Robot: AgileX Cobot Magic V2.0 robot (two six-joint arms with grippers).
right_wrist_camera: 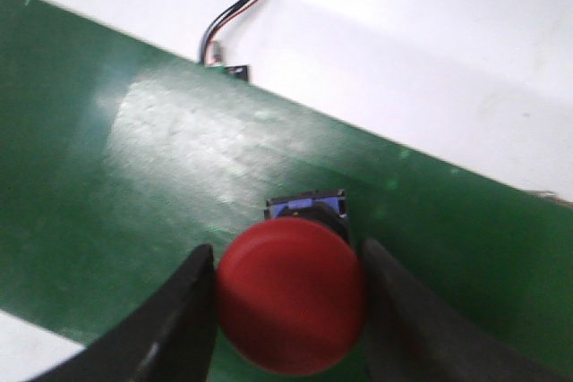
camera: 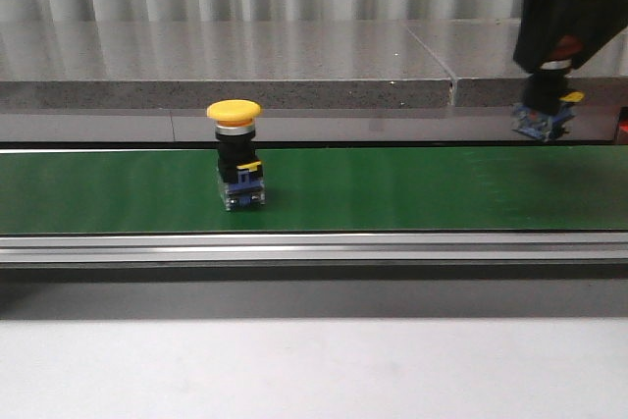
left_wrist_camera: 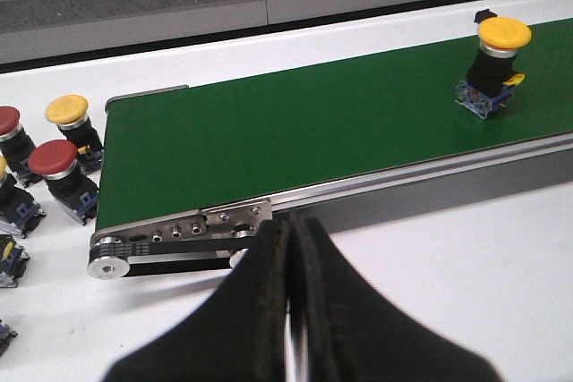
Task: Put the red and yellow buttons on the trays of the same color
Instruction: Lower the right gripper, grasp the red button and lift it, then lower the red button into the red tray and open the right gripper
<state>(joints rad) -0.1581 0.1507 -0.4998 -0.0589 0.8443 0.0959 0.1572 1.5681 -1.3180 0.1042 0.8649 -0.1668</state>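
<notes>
A yellow button (camera: pixel 235 154) stands upright on the green belt (camera: pixel 392 188), left of centre; the left wrist view shows the yellow button (left_wrist_camera: pixel 495 64) far across the belt. My right gripper (camera: pixel 559 41) hangs at the upper right, shut on a red button (camera: pixel 543 110) held above the belt's right end. In the right wrist view the red button's cap (right_wrist_camera: pixel 291 297) fills the gap between the fingers of the right gripper (right_wrist_camera: pixel 286 252). My left gripper (left_wrist_camera: pixel 291 225) is shut and empty, near the belt's end roller. No trays are in view.
Several loose red and yellow buttons stand on the white table beside the belt's end, among them a red one (left_wrist_camera: pixel 54 160) and a yellow one (left_wrist_camera: pixel 68 111). A grey ledge (camera: pixel 245 66) runs behind the belt. A cable (right_wrist_camera: pixel 237 15) lies at the belt's edge.
</notes>
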